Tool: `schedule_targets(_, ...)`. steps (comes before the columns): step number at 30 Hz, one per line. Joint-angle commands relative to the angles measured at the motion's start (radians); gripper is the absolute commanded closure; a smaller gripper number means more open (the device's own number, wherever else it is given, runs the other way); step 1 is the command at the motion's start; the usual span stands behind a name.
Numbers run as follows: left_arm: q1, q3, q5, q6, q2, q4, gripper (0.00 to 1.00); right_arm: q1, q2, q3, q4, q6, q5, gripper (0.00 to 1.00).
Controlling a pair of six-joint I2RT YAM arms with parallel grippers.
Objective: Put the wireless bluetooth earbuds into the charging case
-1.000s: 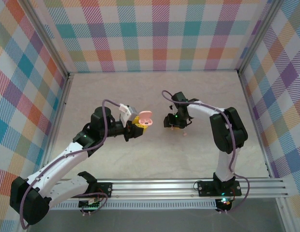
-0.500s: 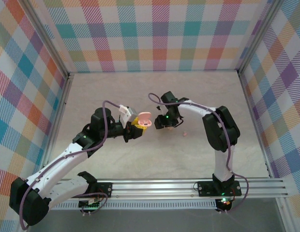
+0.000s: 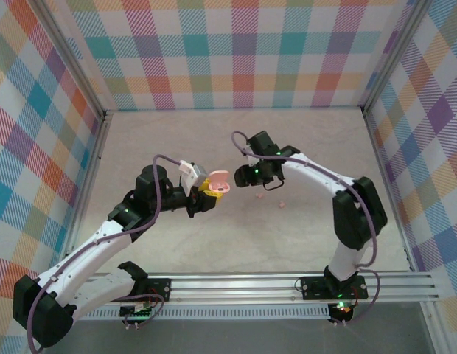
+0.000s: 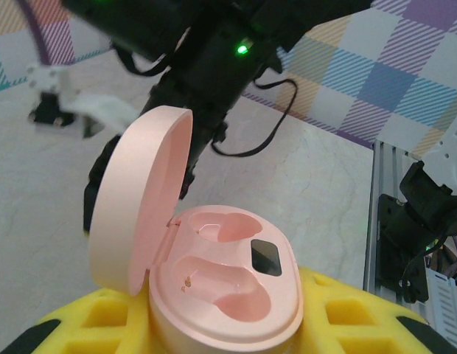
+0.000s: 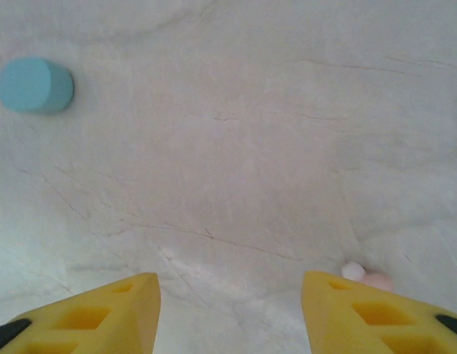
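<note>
Your left hand (image 3: pixel 206 193) clamps the salmon-pink oval plastic charging case (image 4: pixel 228 295), lid raised, above the desk (image 3: pixel 214 243). Your right hand (image 5: pixel 228 310) hangs half spread, holding nothing, and has swung left towards the case since a second ago. A small salmon-pink earbud (image 5: pixel 370 279) lies on the desk just beside one yellow finger (image 5: pixel 376 317).

The charging case (image 4: pixel 228 295) sits between the left fingers (image 4: pixel 346 317). Just right of the case hang the right fingers (image 5: pixel 103 310); farther right, an earbud (image 3: pixel 280 204) lies on the worktop (image 3: pixel 177 147).
</note>
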Motion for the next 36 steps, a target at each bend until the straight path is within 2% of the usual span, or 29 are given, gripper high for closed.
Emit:
schedule_targets(1,0.009,-0.006,-0.001,0.011,-0.013,0.003,0.82,-0.012,-0.046,-0.097,-0.009,0.234,0.067,0.49)
schedule_targets(8,0.009,0.006,0.019,0.028,0.004,-0.006,0.82,-0.021,-0.046,-0.215,0.059,0.534,0.065,0.51)
schedule_targets(17,0.009,0.005,0.034,0.036,0.0,-0.002,0.81,-0.03,-0.015,-0.243,0.093,0.738,0.105,0.52)
schedule_targets(25,0.009,0.005,0.04,0.047,-0.024,-0.015,0.81,-0.031,0.026,-0.255,0.124,0.756,0.131,0.55)
schedule_targets(36,0.009,-0.012,0.025,0.061,-0.066,-0.044,0.8,-0.032,0.104,-0.189,0.128,0.718,0.124,0.6)
